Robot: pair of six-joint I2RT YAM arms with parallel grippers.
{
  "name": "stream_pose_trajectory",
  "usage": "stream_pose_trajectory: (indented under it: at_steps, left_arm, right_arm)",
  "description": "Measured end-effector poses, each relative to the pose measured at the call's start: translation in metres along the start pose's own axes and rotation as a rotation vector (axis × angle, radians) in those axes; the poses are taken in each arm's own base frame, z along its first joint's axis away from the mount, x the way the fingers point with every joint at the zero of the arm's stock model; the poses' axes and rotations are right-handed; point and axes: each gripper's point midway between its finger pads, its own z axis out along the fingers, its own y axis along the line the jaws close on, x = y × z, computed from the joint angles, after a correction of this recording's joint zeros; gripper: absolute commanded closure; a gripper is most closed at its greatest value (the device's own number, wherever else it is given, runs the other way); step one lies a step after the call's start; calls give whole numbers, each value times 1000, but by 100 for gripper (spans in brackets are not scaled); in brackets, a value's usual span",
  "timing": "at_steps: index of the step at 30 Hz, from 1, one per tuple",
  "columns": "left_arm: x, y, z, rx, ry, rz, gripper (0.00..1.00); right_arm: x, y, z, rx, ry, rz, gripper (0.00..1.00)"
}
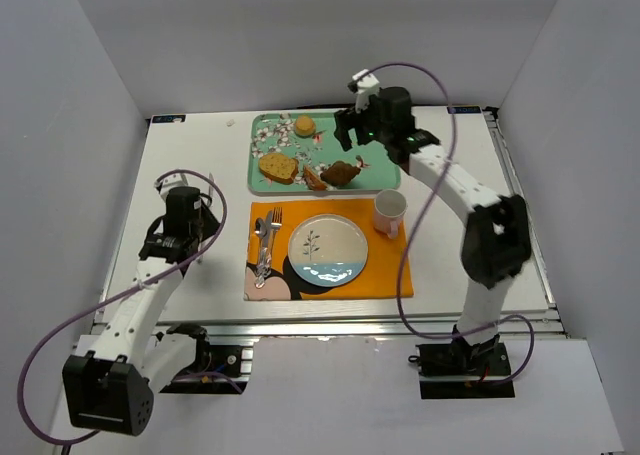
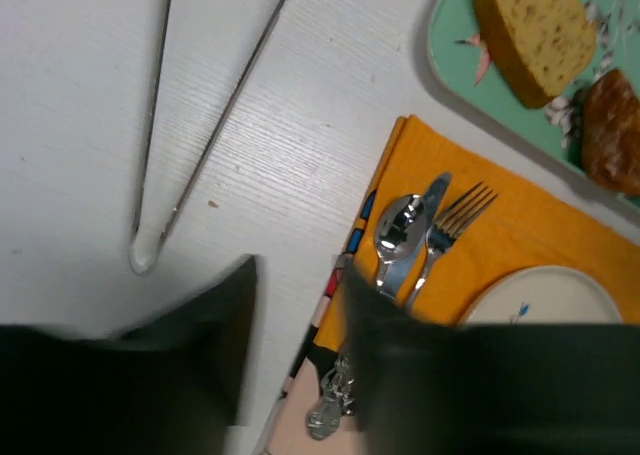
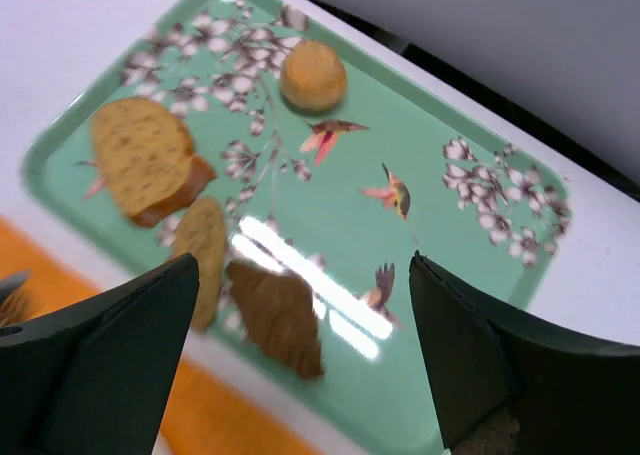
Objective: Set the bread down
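Note:
Two slices of bread lie on the green tray (image 1: 385, 180): a broad one (image 1: 278, 166) (image 3: 140, 160) and a smaller, narrower one (image 1: 314, 178) (image 3: 205, 255) to its right. My right gripper (image 1: 347, 137) (image 3: 302, 265) hangs open and empty above the tray's middle, with a brown croissant (image 3: 275, 315) below the gap and both slices off to its left. My left gripper (image 1: 207, 230) (image 2: 297, 275) is open and empty, well above the table by the left edge of the orange placemat (image 2: 560, 235). The broad slice (image 2: 535, 30) shows at the top right of the left wrist view.
A small round bun (image 1: 305, 125) sits at the tray's far side. On the placemat (image 1: 385, 270) lie a spoon, knife and fork (image 1: 266, 237), a white plate (image 1: 327, 250) and a mug (image 1: 390, 212). White walls enclose the table.

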Motion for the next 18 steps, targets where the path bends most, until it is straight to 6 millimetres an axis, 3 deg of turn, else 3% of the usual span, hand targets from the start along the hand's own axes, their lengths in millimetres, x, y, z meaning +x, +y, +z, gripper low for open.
stream_pose_trajectory:
  at_steps: [1, 2, 3, 4, 5, 6, 7, 8, 9, 11, 14, 18]
  left_arm:
    - [0, 2, 4, -4, 11, -9, 100]
    - [-1, 6, 9, -7, 23, -15, 100]
    - [-1, 12, 13, -13, 36, -17, 100]
    - [-2, 18, 18, -18, 49, -26, 100]
    - [-3, 24, 23, -24, 61, -40, 100]
    - [-5, 30, 28, -28, 69, -47, 100]
    - [-5, 35, 33, -27, 81, -50, 98]
    - [-5, 37, 37, -20, 93, -49, 66]
    - [-2, 36, 44, 6, 133, -27, 33]
    - [2, 33, 52, 22, 175, 6, 26]
    - [1, 32, 69, 24, 223, 80, 21]
    - [7, 43, 85, -7, 283, 193, 19]
  right_arm:
    - [-10, 4, -22, -23, -30, -3, 11]
    - [-16, 11, -45, -68, -60, -17, 17]
    - [-18, 20, -68, -139, -87, -43, 31]
    - [-19, 29, -92, -221, -124, -94, 69]
    - [-18, 33, -112, -280, -161, -142, 93]
    - [-13, 40, -130, -340, -195, -183, 100]
    - [-3, 44, -145, -385, -204, -214, 100]
    - [8, 49, -155, -432, -203, -237, 100]
    - [25, 61, -161, -508, -188, -255, 43]
    - [55, 82, -165, -635, -131, -249, 22]
    - [82, 100, -174, -744, -60, -226, 18]
    - [92, 107, -185, -778, -45, -218, 17]
